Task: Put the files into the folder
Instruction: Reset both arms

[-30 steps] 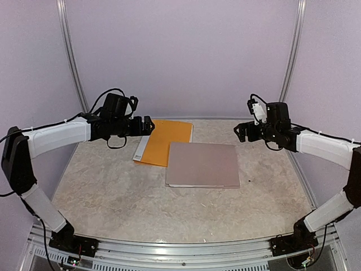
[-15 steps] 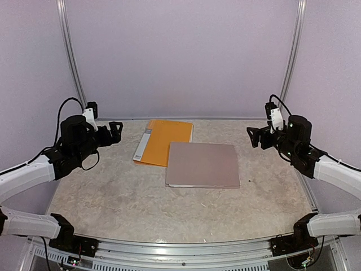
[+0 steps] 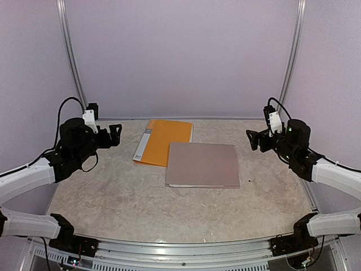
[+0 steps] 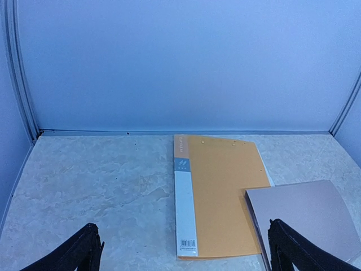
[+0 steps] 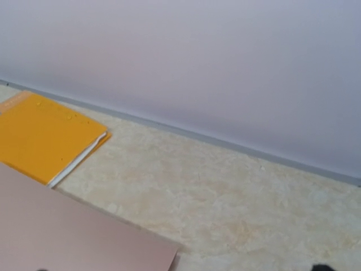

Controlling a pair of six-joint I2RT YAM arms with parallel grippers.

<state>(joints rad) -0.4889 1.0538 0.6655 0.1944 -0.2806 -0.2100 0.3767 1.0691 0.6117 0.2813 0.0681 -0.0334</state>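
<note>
Left gripper [image 3: 115,134] and right gripper [image 3: 251,139] are both wide open, holding nothing. The flat orange plastic folder [image 3: 164,141] lies closed, thin white paper sheets [image 5: 79,160] peeking from its edge. A flat taupe cover [image 3: 203,165] overlaps its corner.

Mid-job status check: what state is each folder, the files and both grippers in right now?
orange folder: closed, flat, one corner under the taupe folder.
taupe folder: closed, flat.
files: only a white edge shows at the orange folder's side.
left gripper: open, empty.
right gripper: open, empty.
</note>
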